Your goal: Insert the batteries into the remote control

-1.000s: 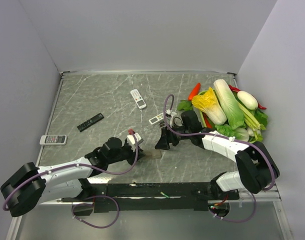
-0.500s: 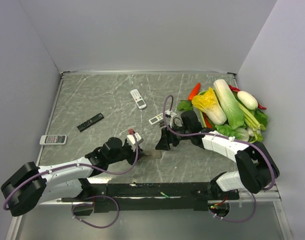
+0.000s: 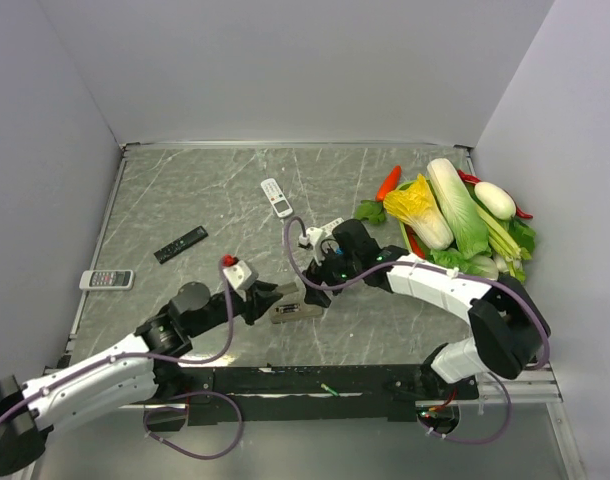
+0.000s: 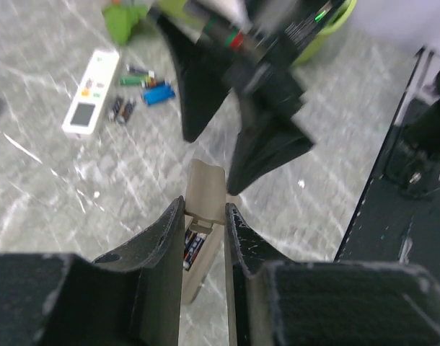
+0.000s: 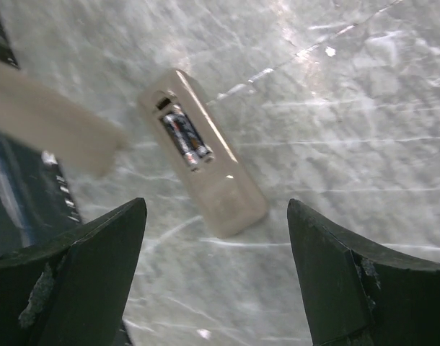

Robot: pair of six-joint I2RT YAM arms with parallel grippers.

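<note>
- Top view: the remote control (image 3: 290,306) lay back-up on the table (image 3: 185,190), near the front edge and between the two arms. The left gripper (image 3: 269,300) was at its left end, and the right gripper (image 3: 317,283) hung close over its other end. Neither gripper's opening could be read from here.
- Left wrist view: the left fingers (image 4: 162,241) stood narrowly apart, with the remote's open bay showing in the gap. I could not tell whether the pads pressed its sides. Two cells (image 4: 193,249) sat in the bay. Loose batteries (image 4: 144,85) lay well apart from it, beside a white remote (image 4: 91,103).
- Right wrist view: the right jaws were spread wide and held nothing. The remote lay flat on the table below them, bay upward with both cells showing.
- Handling, as a judgement: the remote looked like light, stiff, smooth plastic that would likely skate on the polished top. The best hold was across its long edges on the plain half, clear of the open bay. The batteries looked small, hard and round, so they would probably roll, and each wanted a pinch across mid-barrel.
</note>
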